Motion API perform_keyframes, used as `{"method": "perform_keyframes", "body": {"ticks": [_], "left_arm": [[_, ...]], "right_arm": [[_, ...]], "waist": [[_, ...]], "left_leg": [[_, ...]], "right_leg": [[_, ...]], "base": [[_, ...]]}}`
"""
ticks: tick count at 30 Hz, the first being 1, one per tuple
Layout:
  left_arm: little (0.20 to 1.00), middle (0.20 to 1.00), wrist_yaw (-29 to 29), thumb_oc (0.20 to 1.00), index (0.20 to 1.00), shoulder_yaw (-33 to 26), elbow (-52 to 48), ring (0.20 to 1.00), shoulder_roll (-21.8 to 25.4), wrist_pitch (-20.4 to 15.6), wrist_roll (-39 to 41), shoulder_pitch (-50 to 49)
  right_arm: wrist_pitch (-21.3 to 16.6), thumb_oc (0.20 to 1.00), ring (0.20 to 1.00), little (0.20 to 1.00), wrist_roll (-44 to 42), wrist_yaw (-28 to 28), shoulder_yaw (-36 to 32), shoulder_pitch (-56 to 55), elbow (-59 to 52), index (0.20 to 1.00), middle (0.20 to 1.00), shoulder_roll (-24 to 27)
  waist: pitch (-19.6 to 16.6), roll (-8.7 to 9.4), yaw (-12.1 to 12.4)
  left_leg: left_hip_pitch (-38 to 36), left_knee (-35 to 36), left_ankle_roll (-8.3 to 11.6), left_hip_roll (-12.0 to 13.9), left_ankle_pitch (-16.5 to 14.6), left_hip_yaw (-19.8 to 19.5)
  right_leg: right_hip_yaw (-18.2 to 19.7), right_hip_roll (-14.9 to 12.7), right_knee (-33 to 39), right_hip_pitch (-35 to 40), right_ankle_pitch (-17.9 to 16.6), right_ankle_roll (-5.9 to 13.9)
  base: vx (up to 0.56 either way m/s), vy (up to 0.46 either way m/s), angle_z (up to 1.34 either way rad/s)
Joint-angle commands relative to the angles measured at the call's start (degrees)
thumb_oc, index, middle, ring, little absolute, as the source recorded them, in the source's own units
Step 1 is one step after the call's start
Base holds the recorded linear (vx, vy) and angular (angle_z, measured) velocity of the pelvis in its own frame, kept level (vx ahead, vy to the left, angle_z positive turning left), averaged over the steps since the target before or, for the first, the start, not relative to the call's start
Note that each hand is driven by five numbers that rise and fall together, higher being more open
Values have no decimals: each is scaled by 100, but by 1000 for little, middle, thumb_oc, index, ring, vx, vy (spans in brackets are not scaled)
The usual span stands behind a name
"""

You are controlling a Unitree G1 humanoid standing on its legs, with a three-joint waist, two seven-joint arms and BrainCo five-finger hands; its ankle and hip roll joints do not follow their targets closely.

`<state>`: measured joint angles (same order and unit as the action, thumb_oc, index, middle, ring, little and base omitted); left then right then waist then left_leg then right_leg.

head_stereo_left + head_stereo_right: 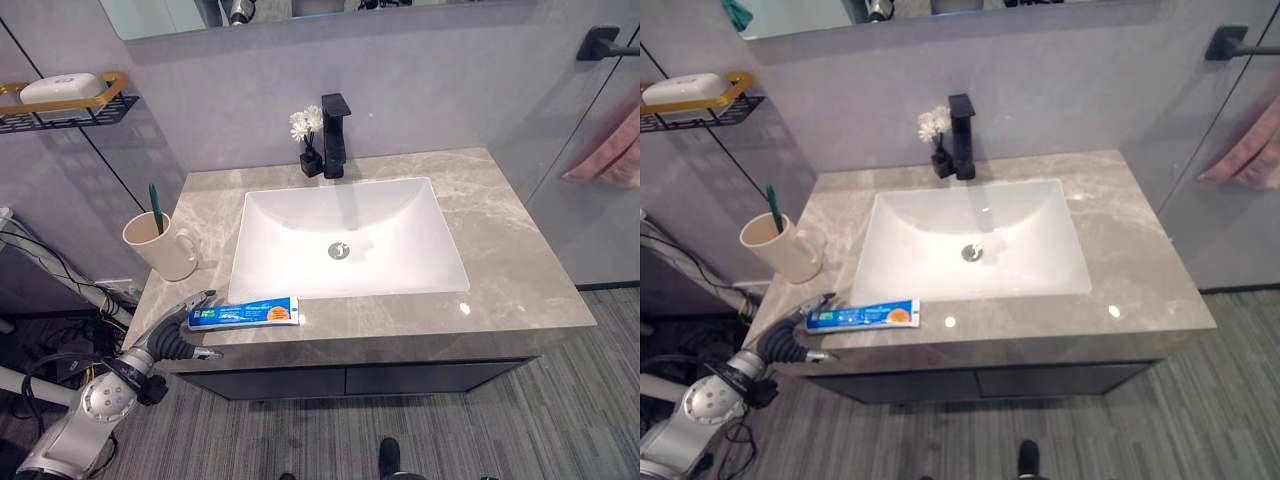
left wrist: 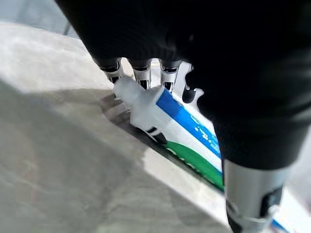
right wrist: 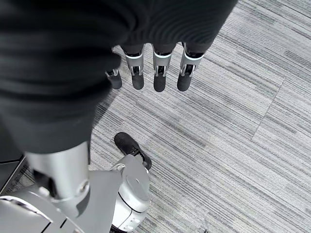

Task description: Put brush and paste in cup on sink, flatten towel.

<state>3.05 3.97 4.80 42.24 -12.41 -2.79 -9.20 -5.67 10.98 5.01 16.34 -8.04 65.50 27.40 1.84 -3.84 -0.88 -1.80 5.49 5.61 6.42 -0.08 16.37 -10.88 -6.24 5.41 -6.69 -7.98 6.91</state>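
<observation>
The toothpaste tube (image 1: 244, 313), blue and white, is lain along the counter's (image 1: 520, 270) front edge, its cap end met by the left hand's (image 1: 176, 335) spread, uncurled fingers. A green toothbrush (image 1: 155, 208) is stood in the cup (image 1: 160, 245) near the left edge. The right hand (image 3: 146, 63) is hung over the floor with fingers relaxed.

A silver-grey left arm with rounded metal joints ends in the left hand (image 1: 178, 338), its back and wrist sheathed in a dark ribbed cover. The right hand (image 3: 146, 43) wears the same dark cover. Both carry slim silver fingers (image 3: 159, 68) capped with dark tips.
</observation>
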Motion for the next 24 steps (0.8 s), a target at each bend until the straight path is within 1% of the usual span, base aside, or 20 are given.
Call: {"method": "perform_keyframes", "body": {"ticks": [1, 8, 22, 23, 24], "left_arm": [[1000, 1000, -37, 1000, 1000, -221, 186, 1000, 74, 192, -39, 207], [1000, 1000, -133, 1000, 1000, -241, 154, 1000, -179, 295, -424, 165], [1000, 1000, -188, 1000, 1000, -30, 144, 1000, -213, 268, -872, 250], [821, 821, -229, 821, 821, 28, 148, 821, -198, 268, -981, 275], [498, 498, -248, 498, 498, 50, 144, 498, -175, 267, -1060, 282]], "right_arm": [[102, 1000, 1000, 1000, -75, -63, -24, 276, 22, 1000, 1000, -71], [121, 1000, 1000, 1000, -56, -51, 7, 301, -54, 1000, 1000, -102], [129, 1000, 1000, 1000, -130, -69, 65, 382, -190, 1000, 1000, -44], [130, 1000, 1000, 1000, -146, -84, 82, 409, -181, 1000, 1000, -47], [123, 1000, 1000, 1000, -152, -95, 80, 416, -175, 1000, 1000, -50]], "waist": [[270, 274, -208], [320, 268, -193], [407, 242, -169], [414, 240, -169], [419, 233, -164]], "left_leg": [[81, -49, 13, -58, 183, -107], [169, -49, 24, -30, 212, -89], [286, -49, 75, 53, 286, -72], [286, -49, 79, 59, 282, -77], [284, -49, 79, 61, 285, -77]], "right_leg": [[215, -608, -41, 284, -217, 599], [221, -583, -41, 182, -202, 577], [267, -518, -41, 31, -160, 529], [275, -509, -41, 29, -151, 525], [270, -504, -41, 36, -145, 520]], "base": [[0, 0, 0], [0, 0, 0], [0, -7, 0], [2, -38, -1], [0, 0, 0]]}}
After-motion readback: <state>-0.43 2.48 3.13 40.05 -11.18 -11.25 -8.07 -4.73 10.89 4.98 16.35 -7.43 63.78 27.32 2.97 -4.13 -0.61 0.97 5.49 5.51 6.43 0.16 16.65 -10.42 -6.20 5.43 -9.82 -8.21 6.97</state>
